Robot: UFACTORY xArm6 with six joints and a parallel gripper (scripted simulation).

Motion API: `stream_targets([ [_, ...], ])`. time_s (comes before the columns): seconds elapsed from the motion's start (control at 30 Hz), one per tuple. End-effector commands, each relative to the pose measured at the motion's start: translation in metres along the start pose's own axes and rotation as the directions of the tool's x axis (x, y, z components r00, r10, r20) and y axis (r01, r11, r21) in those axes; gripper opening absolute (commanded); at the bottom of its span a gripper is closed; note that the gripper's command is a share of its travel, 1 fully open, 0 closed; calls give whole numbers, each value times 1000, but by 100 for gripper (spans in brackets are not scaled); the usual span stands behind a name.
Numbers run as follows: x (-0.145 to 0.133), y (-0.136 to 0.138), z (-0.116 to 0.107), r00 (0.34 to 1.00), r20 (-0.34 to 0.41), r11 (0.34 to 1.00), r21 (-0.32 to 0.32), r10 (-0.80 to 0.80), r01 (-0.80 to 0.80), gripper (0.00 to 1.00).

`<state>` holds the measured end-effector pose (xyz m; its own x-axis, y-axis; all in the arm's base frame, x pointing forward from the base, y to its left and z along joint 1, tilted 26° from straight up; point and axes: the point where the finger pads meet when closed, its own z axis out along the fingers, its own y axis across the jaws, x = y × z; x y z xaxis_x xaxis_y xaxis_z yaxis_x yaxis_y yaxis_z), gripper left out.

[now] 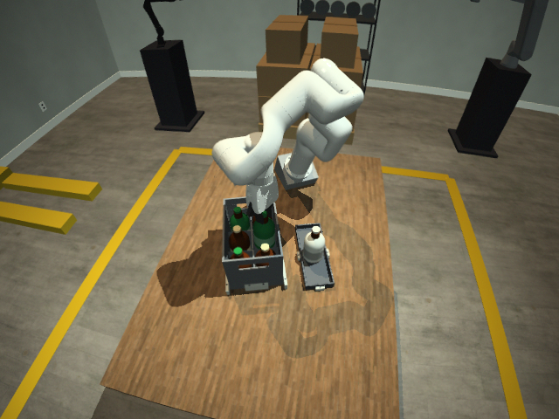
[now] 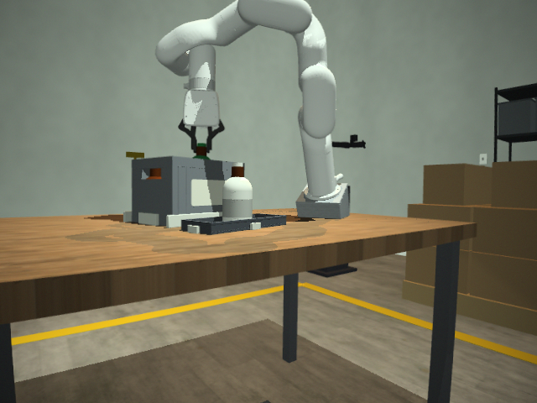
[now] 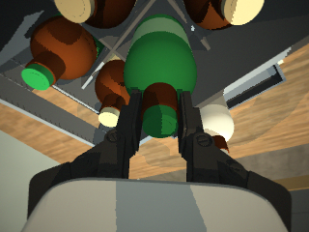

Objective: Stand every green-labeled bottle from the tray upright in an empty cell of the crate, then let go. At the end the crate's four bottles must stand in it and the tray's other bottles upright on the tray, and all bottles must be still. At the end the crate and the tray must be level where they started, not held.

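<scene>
My gripper is shut on the brown neck of a green bottle with a green cap. The bottle looks upright, its body mostly inside the right column of the grey crate; its base is hidden. In the crate also stand another green bottle, a brown bottle with a cream cap, a brown one with a green cap and a brown one with a cream cap. The dark tray carries an upright white bottle.
The crate's walls and dividers are close around the held bottle. The tray lies just right of the crate on the wooden table. The arm's base stands behind them. Cardboard boxes stand beyond the table.
</scene>
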<state>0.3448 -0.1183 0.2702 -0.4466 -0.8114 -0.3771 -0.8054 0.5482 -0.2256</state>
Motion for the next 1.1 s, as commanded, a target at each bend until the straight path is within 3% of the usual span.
stream_targets([
  [0.0, 0, -1, -1, 1000, 0, 1000, 3, -1, 1, 0],
  [1.07, 0, -1, 6, 1000, 0, 1000, 3, -1, 1, 0],
])
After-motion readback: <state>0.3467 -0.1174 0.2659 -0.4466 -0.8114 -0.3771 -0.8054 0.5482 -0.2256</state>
